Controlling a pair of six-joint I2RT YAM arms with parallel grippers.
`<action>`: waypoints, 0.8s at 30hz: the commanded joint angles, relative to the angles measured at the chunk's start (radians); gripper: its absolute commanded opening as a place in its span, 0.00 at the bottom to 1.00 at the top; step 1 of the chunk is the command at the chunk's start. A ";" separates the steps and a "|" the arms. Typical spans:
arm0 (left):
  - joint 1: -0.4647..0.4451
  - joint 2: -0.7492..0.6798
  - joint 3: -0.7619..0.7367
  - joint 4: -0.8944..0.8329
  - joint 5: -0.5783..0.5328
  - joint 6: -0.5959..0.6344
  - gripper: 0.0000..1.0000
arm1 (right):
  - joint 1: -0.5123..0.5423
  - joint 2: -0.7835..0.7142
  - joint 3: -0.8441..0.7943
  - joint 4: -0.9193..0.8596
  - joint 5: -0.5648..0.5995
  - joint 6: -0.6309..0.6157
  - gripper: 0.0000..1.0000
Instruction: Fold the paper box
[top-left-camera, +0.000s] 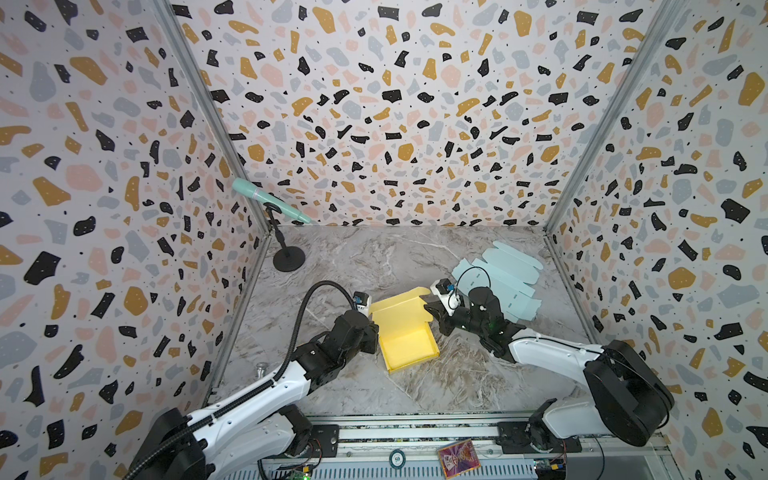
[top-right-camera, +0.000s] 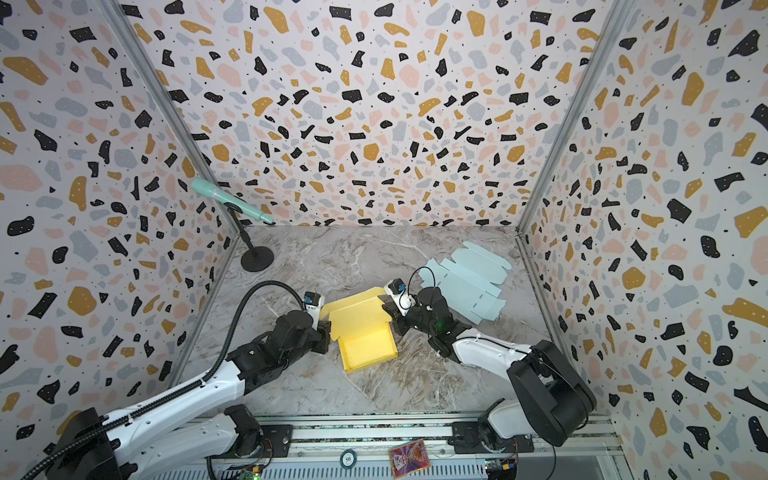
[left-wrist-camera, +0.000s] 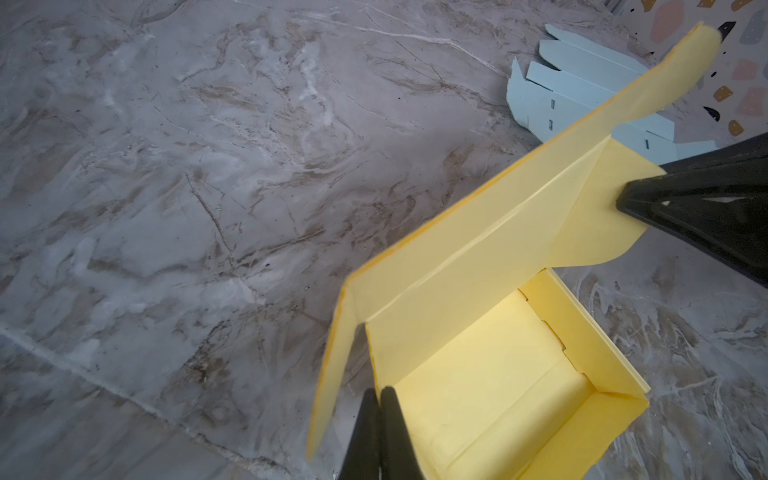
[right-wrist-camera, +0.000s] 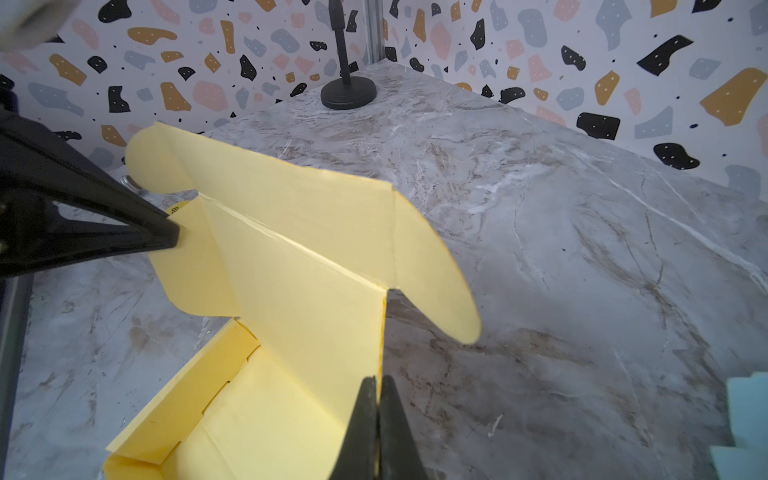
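Status: yellow paper box (top-left-camera: 409, 338) sits mid-table, between the two arms. Tray is formed with its walls up. The lid (top-left-camera: 397, 309) is raised off the far edge and not closed. It has a rounded side flap at each end: left flap (right-wrist-camera: 195, 266) and right flap (left-wrist-camera: 594, 224).

Both pincers are closed. The left gripper (left-wrist-camera: 380, 392) has its tip at the box's far left corner, against the left flap. The right gripper (right-wrist-camera: 378, 380) has its tip on the right flap at the far right corner. Can't tell if either has paper pinched between its fingers; looks more like pushing with shut tips.

My read: the side flaps are being turned in so the lid can drop and tuck.

Risks:
- Tip contact is small, so a flap can slip off and spring back out.
- If the left and right pushes are uneven, the light, unpinned box slides or twists on the table (top-left-camera: 415, 386).
- If the flaps aren't fully in when the lid comes down, they land outside the walls and the lid jams or creases.
- Pushing too hard buckles a tray wall and pops the tabs.

Further out: flat blue box blanks (top-left-camera: 498, 282) lie far right, partly under the right arm, which could drag them. The mic on a stand (top-left-camera: 286, 257) is far left, well apart.
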 joint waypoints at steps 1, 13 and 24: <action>-0.003 0.007 0.025 0.149 -0.011 0.023 0.00 | 0.043 0.021 0.054 -0.034 0.022 0.015 0.06; -0.004 0.036 0.028 0.209 -0.058 0.009 0.00 | 0.093 0.035 0.074 -0.036 0.057 -0.027 0.10; -0.003 0.049 -0.021 0.361 -0.051 0.037 0.00 | 0.107 0.079 0.127 -0.033 0.089 -0.019 0.12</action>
